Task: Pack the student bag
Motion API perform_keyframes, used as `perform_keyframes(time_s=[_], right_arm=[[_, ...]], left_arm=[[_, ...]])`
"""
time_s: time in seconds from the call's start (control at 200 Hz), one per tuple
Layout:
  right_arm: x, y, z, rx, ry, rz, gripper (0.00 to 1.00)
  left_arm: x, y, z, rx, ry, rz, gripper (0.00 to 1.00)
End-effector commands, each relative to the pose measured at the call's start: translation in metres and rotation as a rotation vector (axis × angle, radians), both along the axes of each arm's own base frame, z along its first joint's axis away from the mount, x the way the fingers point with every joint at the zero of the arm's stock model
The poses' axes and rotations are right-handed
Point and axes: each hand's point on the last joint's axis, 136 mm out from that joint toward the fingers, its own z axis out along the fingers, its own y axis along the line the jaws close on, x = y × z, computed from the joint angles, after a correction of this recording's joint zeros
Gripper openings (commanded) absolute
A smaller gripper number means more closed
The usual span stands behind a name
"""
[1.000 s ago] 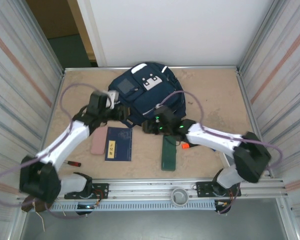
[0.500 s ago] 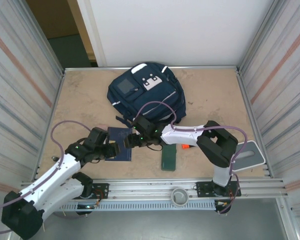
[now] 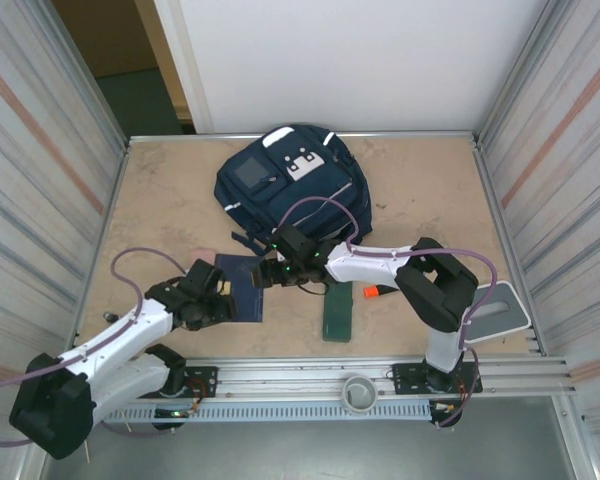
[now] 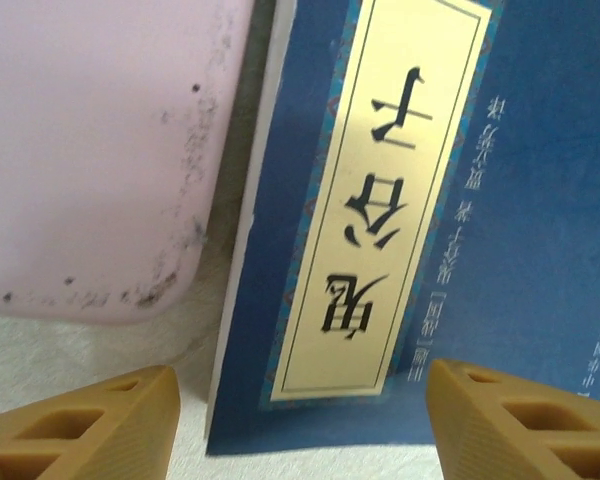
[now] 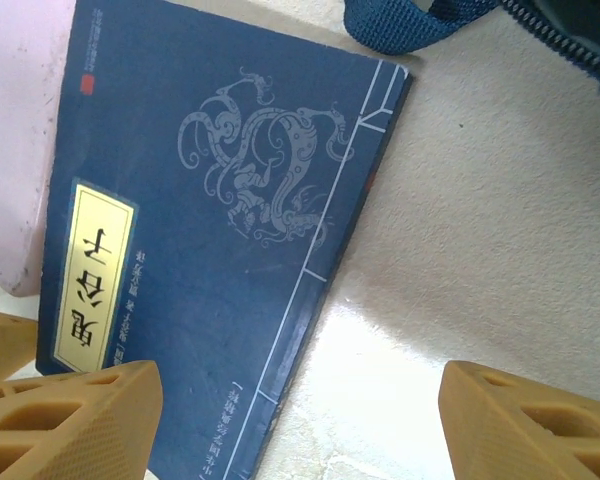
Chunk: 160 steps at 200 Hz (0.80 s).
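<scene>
**Both arms over one notebook.** The student bag [image 3: 292, 185] lies at the far middle of the worktop [image 3: 430, 200], front pocket up. Whether its main opening is unzipped cannot be told. A navy notebook [image 3: 238, 287] with a yellow label lies flat, nearer the arms. The left gripper [image 3: 223, 292] and right gripper [image 3: 268, 274] both hang low over the notebook from opposite sides, close to each other. In each wrist view the fingers [image 4: 90, 415] are spread wide with nothing between them. A pink flat case [image 4: 100, 140] lies just beside the notebook's long edge. A bag strap [image 5: 410, 25] lies just beyond the notebook's far corner. A green case [image 3: 338, 308] lies apart, to the right.

**Hazards, as judged.**
- With two grippers crowded over the same thin object, a descent by both could bring their fingers into collision.
- The notebook lies flush on the worktop, so closing fingers may scrape the surface or lift only the cover.
- The left fingers straddle the edge next to the pink case and could catch it.
- A lift toward the bag could snag the strap.
- If the bag is shut, nothing can be put in it.
</scene>
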Motion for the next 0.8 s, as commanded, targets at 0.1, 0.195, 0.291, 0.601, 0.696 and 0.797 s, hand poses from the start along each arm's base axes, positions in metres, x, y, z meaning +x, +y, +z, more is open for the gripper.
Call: perform_keyframes(time_s=[0.1,0.195,0.291,0.601,0.696,0.797], right_arm=[[-0.001,-0.01,-0.004,0.0,0.041,-0.013,0.72],[0.002,-0.022,-0.006,-0.011,0.047,-0.035,0.72],[0.006,-0.029,-0.007,-0.017,0.046,-0.051,0.71],[0.014,-0.019,-0.021,-0.056,0.039,-0.02,0.71],[0.01,-0.014,-0.027,-0.064,0.05,-0.005,0.69],[0.005,-0.014,-0.033,-0.079,0.057,0.001,0.66]], left_arm=[[0.014,-0.057,0.012,-0.241,-0.06,-0.167,0.65],[0.015,-0.086,0.025,-0.371,-0.087,-0.25,0.64],[0.016,-0.09,0.033,-0.407,-0.127,-0.268,0.63],[0.032,-0.037,0.01,-0.234,-0.122,-0.058,0.65],[0.039,-0.048,0.01,-0.27,-0.126,-0.087,0.65],[0.044,-0.061,0.012,-0.305,-0.136,-0.135,0.64]])
